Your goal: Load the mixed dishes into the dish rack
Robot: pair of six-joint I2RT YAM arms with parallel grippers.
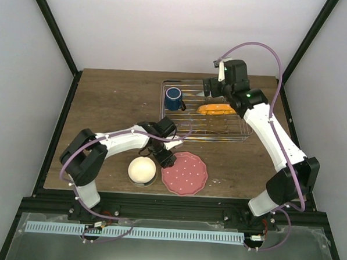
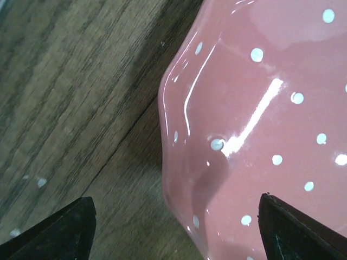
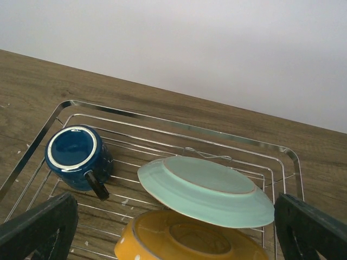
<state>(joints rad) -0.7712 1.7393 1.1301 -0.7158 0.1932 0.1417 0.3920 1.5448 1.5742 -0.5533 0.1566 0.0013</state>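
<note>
The scalloped pink-red plate (image 1: 184,173) with white dots lies flat on the table near the front. My left gripper (image 1: 165,159) hovers open just above its left rim; in the left wrist view the plate's edge (image 2: 179,162) runs between the two dark fingertips (image 2: 59,233). The cream-white bowl (image 1: 141,170) sits just left of it. In the chrome dish rack (image 1: 237,133) stand the dark blue mug (image 3: 76,157), a mint-green plate (image 3: 209,189) turned bottom up, and the orange-undersided bowl (image 3: 184,238) beneath it. My right gripper (image 1: 209,88) hangs open over the rack, holding nothing.
The wire rack (image 3: 179,127) fills the table's back right part, close to the white back wall. Black frame posts stand at both sides. The left arm's purple cable loops over the table beside the cream bowl.
</note>
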